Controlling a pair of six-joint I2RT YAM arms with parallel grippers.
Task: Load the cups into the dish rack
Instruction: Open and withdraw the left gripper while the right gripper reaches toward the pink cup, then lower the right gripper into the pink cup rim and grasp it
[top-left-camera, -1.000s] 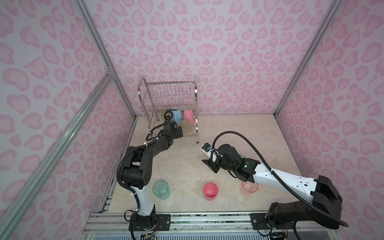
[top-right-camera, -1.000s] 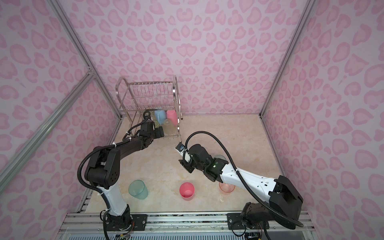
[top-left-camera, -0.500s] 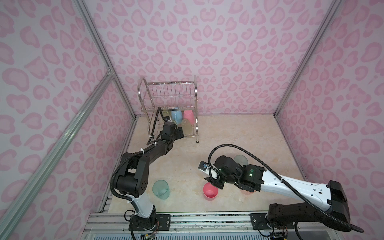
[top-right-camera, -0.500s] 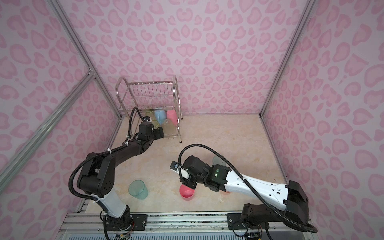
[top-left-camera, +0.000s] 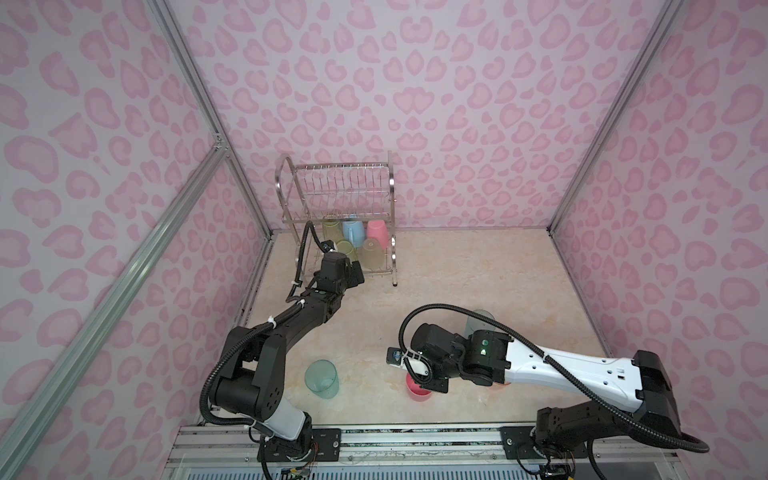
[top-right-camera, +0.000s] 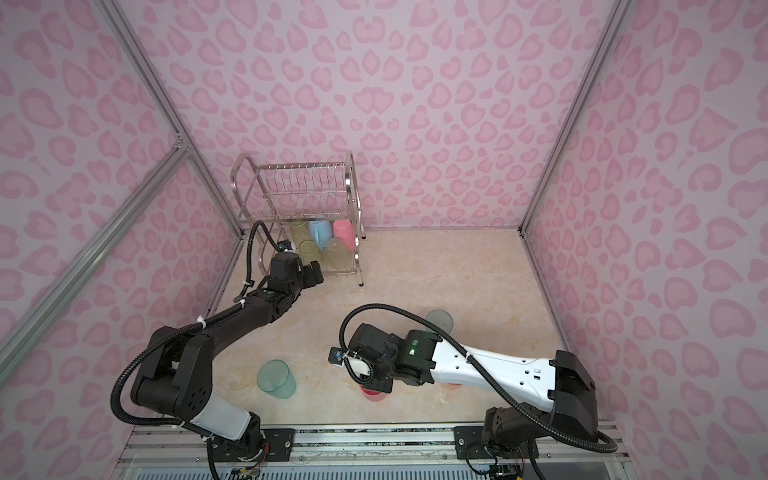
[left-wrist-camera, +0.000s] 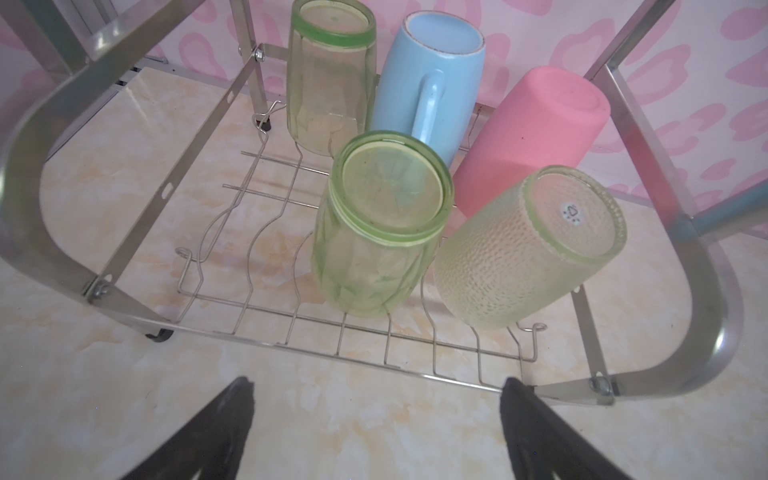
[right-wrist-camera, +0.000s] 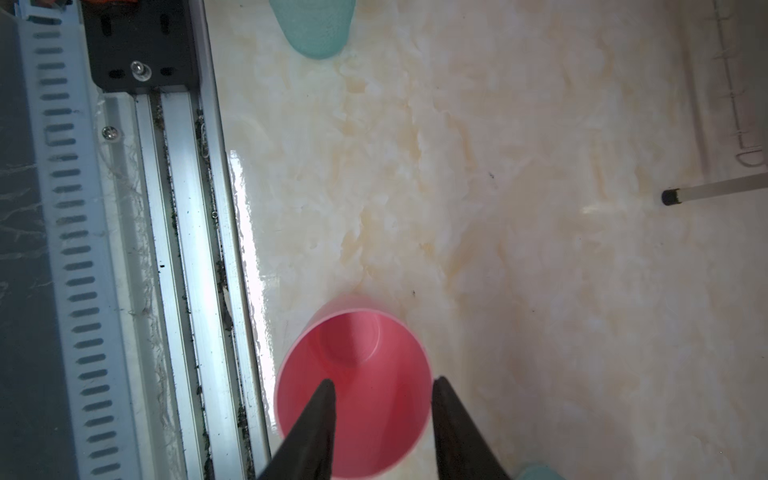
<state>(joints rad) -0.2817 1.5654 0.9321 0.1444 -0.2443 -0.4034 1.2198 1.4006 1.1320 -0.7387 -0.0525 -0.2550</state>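
Cup (right-wrist-camera: 353, 353): on the bench (right-wrist-camera: 519, 208), right beneath the right claw (right-wrist-camera: 383, 379).
Handling: likely light, thin plastic, slick — flexes if squeezed hard.
Hold: pinch the wall just below the rim.
Look: opaque pink, smooth, upright, mouth up.
Right claw: apart — both fingers still above the cup; not clamped.
Left claw (left-wrist-camera: 380, 380): wide apart, empty, just before the rack (left-wrist-camera: 715, 299).

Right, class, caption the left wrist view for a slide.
Three green cups, a blue mug and a pink cup sit upside down on the dish rack, the open left pincer facing them.
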